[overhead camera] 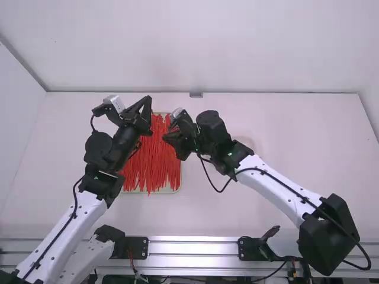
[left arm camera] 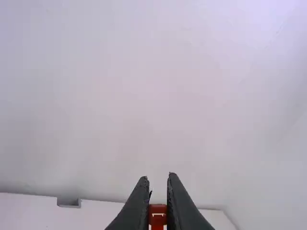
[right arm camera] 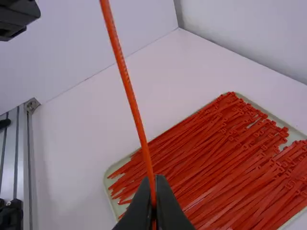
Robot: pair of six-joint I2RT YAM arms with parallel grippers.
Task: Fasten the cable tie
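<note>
Left jaws: shut almost to touching. You see both fingers (left arm camera: 139,206) pinching the red head of a tie (left arm camera: 157,215). They sit above the far end of the tray (overhead camera: 177,190).
Right jaws: clamped on a red strap (right arm camera: 129,91), which rises straight up and away from the fingertips. They sit above the tray's far right corner, close beside the left jaws.
Tie: in the air, clear of the pile (overhead camera: 155,163). You cannot tell whether head and strap belong to the same piece.
Pile: loose red ties lying mostly lengthwise and covering most of the tray.
Tray: pale and flat on the white counter (overhead camera: 284,130), left of centre. Its rim shows past the tie ends.
</note>
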